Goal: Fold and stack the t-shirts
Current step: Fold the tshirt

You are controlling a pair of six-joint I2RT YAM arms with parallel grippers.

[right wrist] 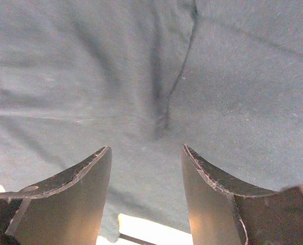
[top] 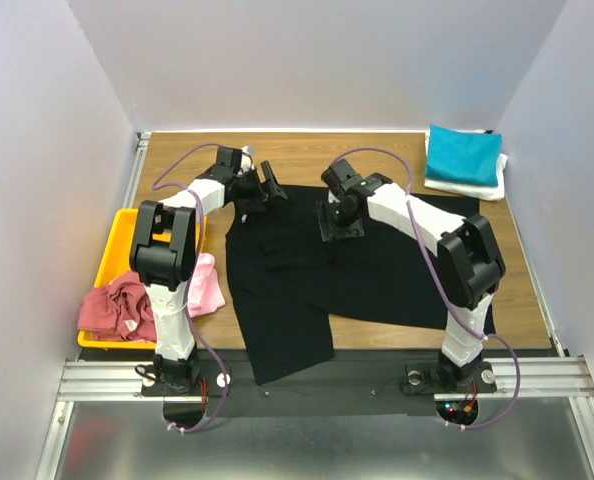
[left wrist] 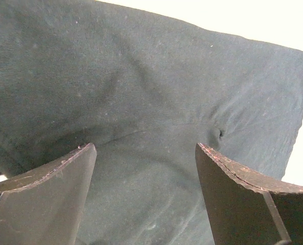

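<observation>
The large black t-shirt (top: 357,265) lies spread on the wooden table, one part hanging over the near edge. My left gripper (top: 265,186) is open just above its far left edge; the cloth fills the left wrist view (left wrist: 141,92). My right gripper (top: 340,221) is open over the shirt's upper middle, above a seam (right wrist: 179,76). A folded teal t-shirt (top: 463,155) lies on a folded white t-shirt (top: 477,187) at the far right. A pink t-shirt (top: 207,285) and a crumpled dusty red t-shirt (top: 117,308) lie at the yellow tray (top: 117,245).
The yellow tray stands at the table's left edge beside the left arm. White walls enclose the table on three sides. A metal rail (top: 327,375) runs along the near edge.
</observation>
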